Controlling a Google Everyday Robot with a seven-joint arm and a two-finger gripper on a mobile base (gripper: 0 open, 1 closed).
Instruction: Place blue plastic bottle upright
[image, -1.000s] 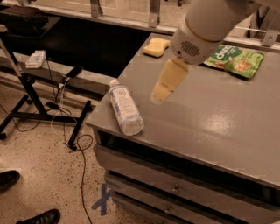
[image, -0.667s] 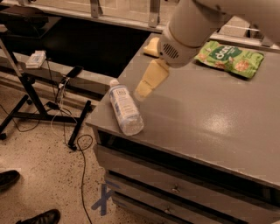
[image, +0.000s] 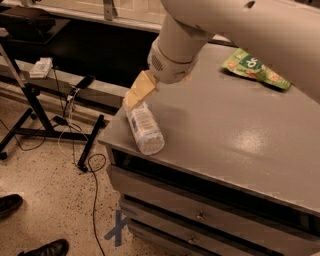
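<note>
The blue plastic bottle (image: 145, 129) lies on its side at the front left corner of the grey table (image: 235, 135). It is clear and ribbed with a pale label. Its base faces the camera and its cap end is hidden under the gripper. My gripper (image: 134, 96) has tan fingers and hangs from the white arm (image: 200, 30). It is right over the bottle's far end, touching or just above it.
A green snack bag (image: 255, 67) lies at the table's back right. Drawers run under the table front. A black stand with cables (image: 50, 120) is on the floor to the left. Shoes (image: 30, 235) show at the bottom left.
The arm has swung left and down, from above the middle of the table to the bottle's far end. The bottle still lies in the same place.
</note>
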